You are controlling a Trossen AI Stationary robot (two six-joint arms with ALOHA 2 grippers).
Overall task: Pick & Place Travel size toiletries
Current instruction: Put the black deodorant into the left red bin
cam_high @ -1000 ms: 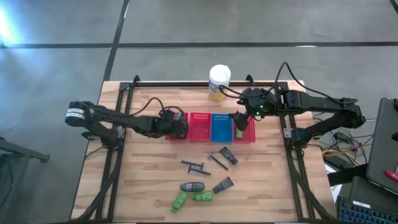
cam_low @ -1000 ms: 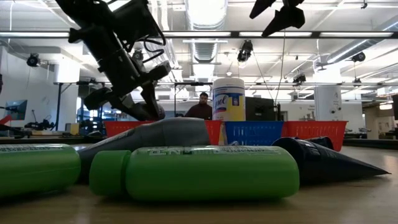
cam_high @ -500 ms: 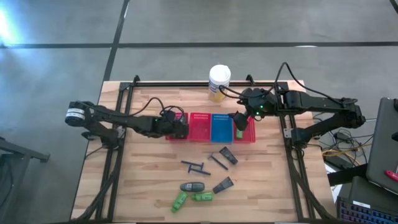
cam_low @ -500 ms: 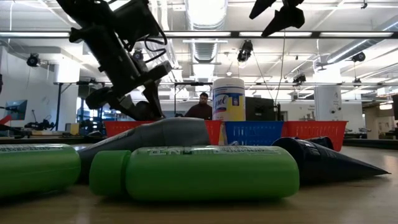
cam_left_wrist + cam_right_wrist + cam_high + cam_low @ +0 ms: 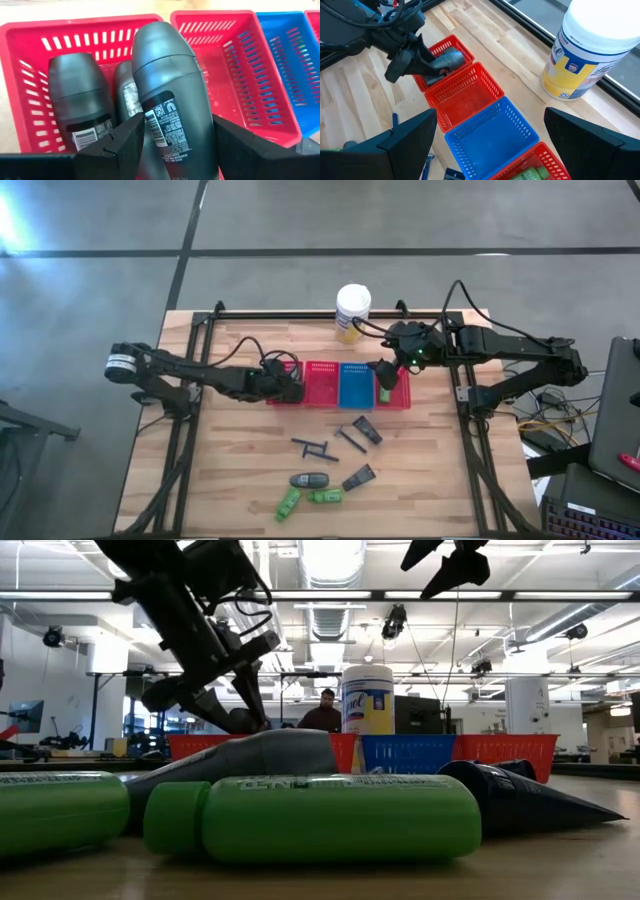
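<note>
High view: my left gripper (image 5: 290, 387) hangs over the red basket (image 5: 284, 384) at the left end of the basket row, near the table's (image 5: 240, 480) far edge; my right gripper (image 5: 384, 378) sits over the right-end red basket (image 5: 400, 392). Loose toiletries lie toward the near edge (a grey oval tube (image 5: 309, 479), green bottles (image 5: 325, 496), dark sticks (image 5: 312, 447)).

Left wrist view: my fingers (image 5: 127, 137) are opening around a grey tube (image 5: 170, 95), just above two more tubes (image 5: 80, 100) in that basket.

Right wrist view: my right fingers (image 5: 410, 137) stand wide apart, holding nothing.
</note>
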